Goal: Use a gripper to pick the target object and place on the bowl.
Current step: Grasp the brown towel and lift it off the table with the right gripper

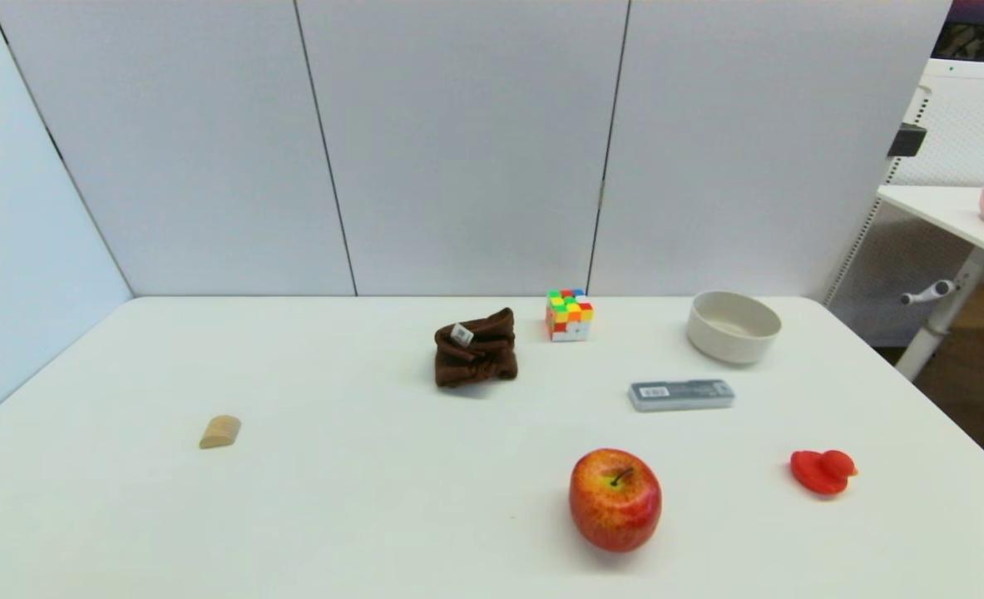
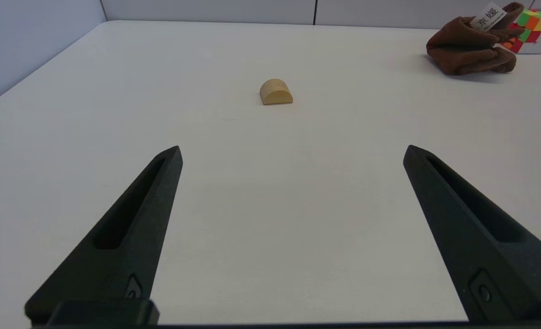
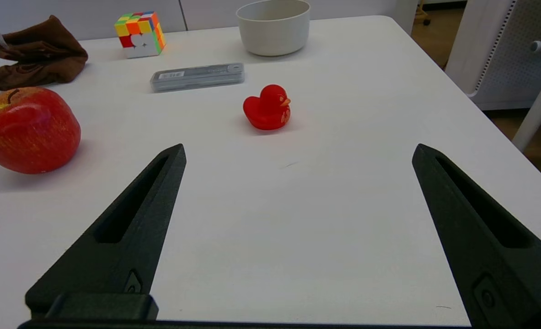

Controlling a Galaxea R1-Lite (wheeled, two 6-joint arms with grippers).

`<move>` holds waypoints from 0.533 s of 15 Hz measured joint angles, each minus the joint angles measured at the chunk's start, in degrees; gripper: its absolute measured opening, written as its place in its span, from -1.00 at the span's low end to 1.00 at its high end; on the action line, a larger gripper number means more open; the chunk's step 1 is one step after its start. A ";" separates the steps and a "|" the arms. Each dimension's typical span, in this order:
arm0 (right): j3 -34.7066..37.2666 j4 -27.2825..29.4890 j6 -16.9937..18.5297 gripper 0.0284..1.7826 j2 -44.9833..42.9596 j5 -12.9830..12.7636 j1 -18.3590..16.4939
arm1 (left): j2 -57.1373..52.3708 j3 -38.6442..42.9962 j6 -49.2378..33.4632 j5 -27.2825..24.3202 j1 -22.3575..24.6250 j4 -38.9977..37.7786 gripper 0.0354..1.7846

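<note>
Nothing of the job is done yet, as I judge it: the brown cloth bundle point(image 1: 475, 349) lies untouched near the middle of the table's far edge, and the off-white bowl point(image 1: 734, 326) stands bare toward the far right corner, well apart from it. Between the two sit a colour cube point(image 1: 569, 314), just beside the cloth, and a grey flat case point(image 1: 681, 394) a little nearer me than the bowl. Reach, grasp, carry and drop all remain. Neither arm shows from my head, so both are held back near the front edge. My left gripper point(image 2: 292, 153) hangs low over the table point(image 2: 115, 91) with its fingers spread wide and nothing between them, pointing toward a small wooden block point(image 2: 275, 92), the cloth farther off toward the far edge. My right gripper point(image 3: 297, 153) is likewise wide apart and holds nothing, facing a red duck point(image 3: 267, 108), with the apple point(image 3: 25, 129) to one side.
</note>
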 joint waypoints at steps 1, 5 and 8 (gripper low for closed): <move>0.00 0.02 0.00 0.92 0.00 0.00 0.00 | 0.00 0.00 0.01 0.00 0.00 0.00 0.91; 0.02 0.05 -0.20 0.92 0.00 0.06 0.00 | 0.00 0.00 0.00 0.02 0.00 0.00 0.91; -0.60 0.43 -0.28 0.92 0.95 0.09 0.00 | 0.00 0.00 0.00 0.02 0.00 0.02 0.91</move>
